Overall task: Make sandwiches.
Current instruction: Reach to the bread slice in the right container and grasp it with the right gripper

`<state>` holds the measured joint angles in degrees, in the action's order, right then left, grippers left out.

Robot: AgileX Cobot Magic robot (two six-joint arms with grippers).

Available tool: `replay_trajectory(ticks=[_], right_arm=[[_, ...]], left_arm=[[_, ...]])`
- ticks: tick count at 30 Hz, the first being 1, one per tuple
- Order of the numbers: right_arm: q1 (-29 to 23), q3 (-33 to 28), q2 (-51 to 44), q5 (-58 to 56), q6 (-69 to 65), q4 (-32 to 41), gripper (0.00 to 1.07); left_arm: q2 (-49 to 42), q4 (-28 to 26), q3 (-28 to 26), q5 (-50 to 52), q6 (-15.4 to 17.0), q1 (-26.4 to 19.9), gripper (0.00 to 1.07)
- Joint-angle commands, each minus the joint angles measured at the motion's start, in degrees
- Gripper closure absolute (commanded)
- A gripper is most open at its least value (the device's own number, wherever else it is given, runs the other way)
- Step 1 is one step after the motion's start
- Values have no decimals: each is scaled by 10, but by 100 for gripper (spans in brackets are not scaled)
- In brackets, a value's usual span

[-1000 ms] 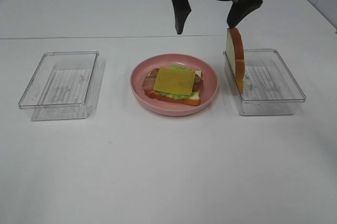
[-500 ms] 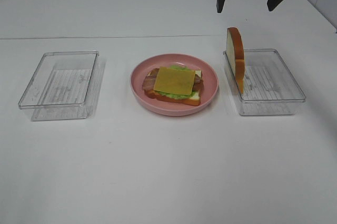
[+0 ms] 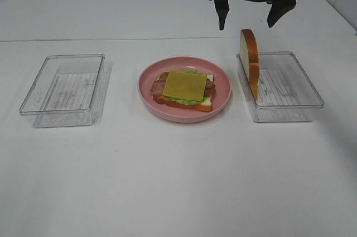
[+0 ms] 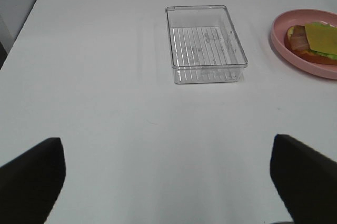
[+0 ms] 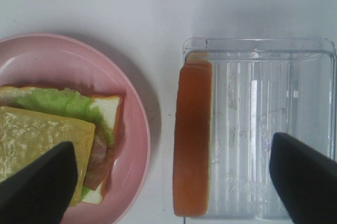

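Movement of the right gripper (image 3: 248, 18) is the one change: a second ago it hung wide open nearer the plate, rose almost out of view, and now hovers above the upright bread slice (image 3: 249, 69), jaws spread and empty. That suggests it is lining up to grasp the top slice. The sandwich (image 3: 184, 90) sits unfinished on the pink plate (image 3: 224, 96), cheese uppermost. The slice leans against the left wall of the right clear box (image 3: 290, 87), which may crowd one finger. The left gripper (image 4: 168, 179), open and empty, waits well away from the left clear box (image 4: 206, 44).
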<state>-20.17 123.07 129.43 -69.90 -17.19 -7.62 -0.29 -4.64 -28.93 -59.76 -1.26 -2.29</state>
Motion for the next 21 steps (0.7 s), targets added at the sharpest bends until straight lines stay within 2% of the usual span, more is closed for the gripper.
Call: replay_trajectory(ticks=[1, 16, 21], right_arm=[[12, 4, 14, -34, -16, -3, 13], [41, 5, 65, -33, -16, 36, 14], [46, 5, 70, -32, -16, 57, 17]], left_arm=[[-12, -3, 3, 6, 5, 1, 9], [-12, -3, 3, 6, 5, 1, 9], [-12, -3, 3, 6, 5, 1, 9]])
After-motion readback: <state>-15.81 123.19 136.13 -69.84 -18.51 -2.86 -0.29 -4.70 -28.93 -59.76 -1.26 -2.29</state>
